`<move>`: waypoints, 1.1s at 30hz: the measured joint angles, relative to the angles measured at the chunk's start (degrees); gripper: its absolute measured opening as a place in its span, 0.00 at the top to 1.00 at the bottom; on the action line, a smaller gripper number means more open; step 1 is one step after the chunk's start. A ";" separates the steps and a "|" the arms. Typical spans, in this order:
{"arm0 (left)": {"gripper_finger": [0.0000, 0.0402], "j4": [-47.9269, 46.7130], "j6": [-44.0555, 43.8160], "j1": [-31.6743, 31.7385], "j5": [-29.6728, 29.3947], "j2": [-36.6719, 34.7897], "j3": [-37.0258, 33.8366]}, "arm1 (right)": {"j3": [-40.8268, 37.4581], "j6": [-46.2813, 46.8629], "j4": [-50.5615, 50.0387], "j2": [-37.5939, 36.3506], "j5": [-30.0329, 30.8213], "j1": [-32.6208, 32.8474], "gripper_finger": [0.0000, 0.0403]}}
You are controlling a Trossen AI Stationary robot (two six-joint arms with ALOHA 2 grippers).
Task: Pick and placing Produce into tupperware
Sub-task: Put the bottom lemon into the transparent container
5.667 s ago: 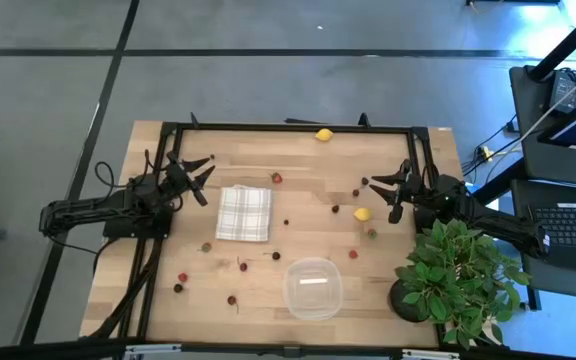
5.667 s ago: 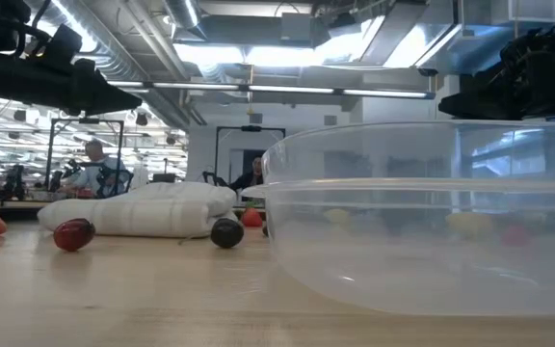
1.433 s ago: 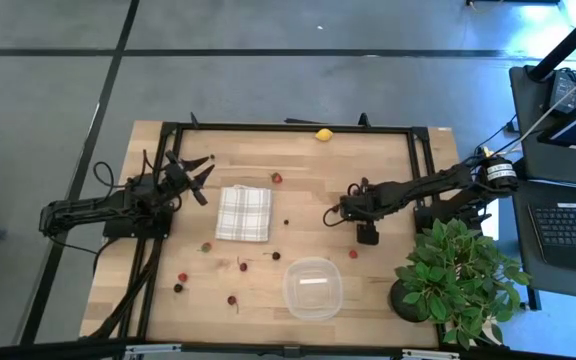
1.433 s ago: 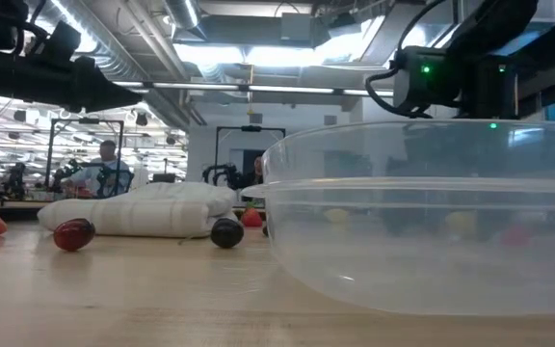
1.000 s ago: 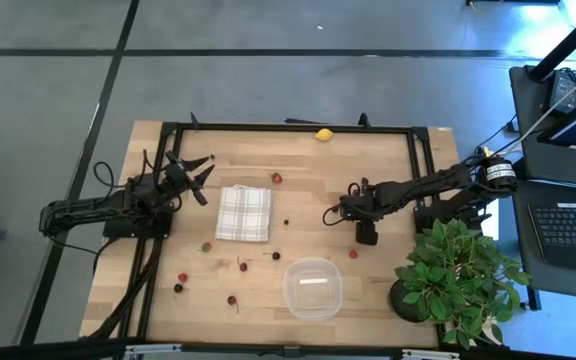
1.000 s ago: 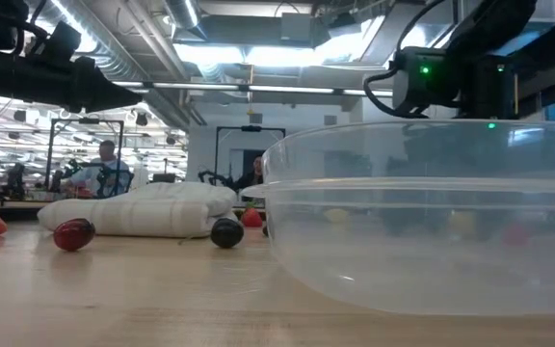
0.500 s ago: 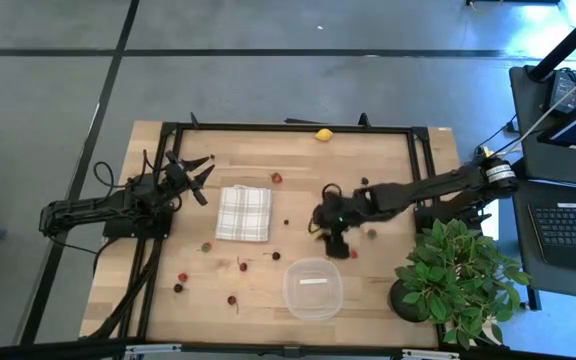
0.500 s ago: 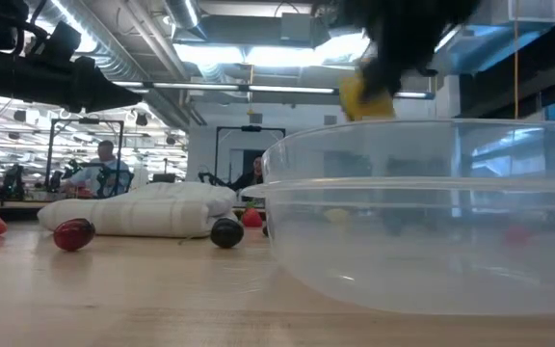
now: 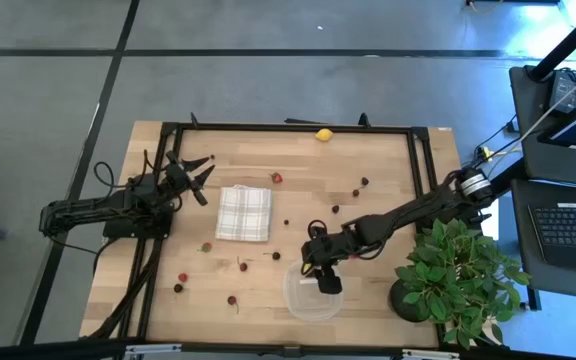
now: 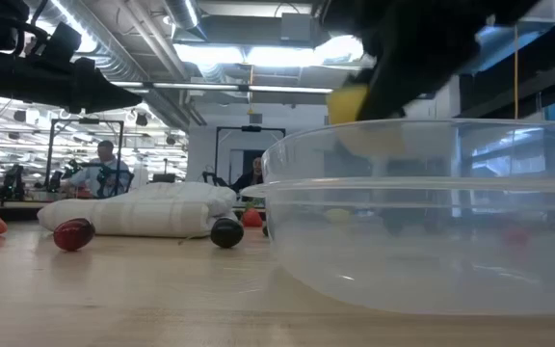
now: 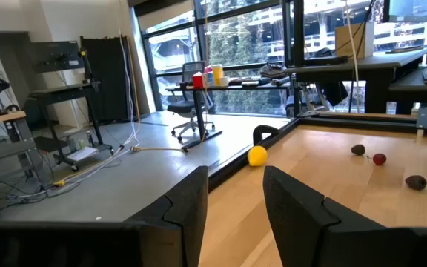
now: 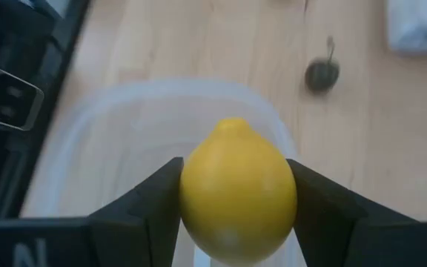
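My right gripper (image 9: 314,268) hangs over the far rim of the clear tupperware (image 9: 311,292), shut on a yellow lemon (image 12: 237,196). In the low view the lemon (image 10: 350,101) shows just above the tupperware's rim (image 10: 422,130). A second lemon (image 9: 324,134) rests on the table at its far edge. Small red and dark berries (image 9: 206,247) lie scattered on the wood. My left gripper (image 9: 200,178) waits open, raised at the table's left side, near the checked cloth (image 9: 243,213). My right gripper pinches the lemon between its two fingers (image 12: 154,204), one on each side of the lemon's widest part (image 12: 191,200). The lemon's pointed end (image 12: 234,124) faces away from the wrist. It is lifted clear, above the tupperware.
A leafy potted plant (image 9: 458,275) stands at the near right corner, close to the right arm. A black frame (image 9: 288,127) runs along the table's far side. Several berries (image 9: 232,299) lie left of the tupperware, and others (image 9: 364,182) lie in the far right part.
My right gripper, which had been down at the lemon in the table's right middle, has risen with the lemon and swung toward the near edge and leftward, to above the tupperware. The lemon is lifted clear of the table. The left arm has kept still.
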 joint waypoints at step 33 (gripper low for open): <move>0.69 -0.98 -0.22 0.02 0.02 0.00 0.00 | -0.02 8.71 -1.55 6.22 -1.63 3.44 0.41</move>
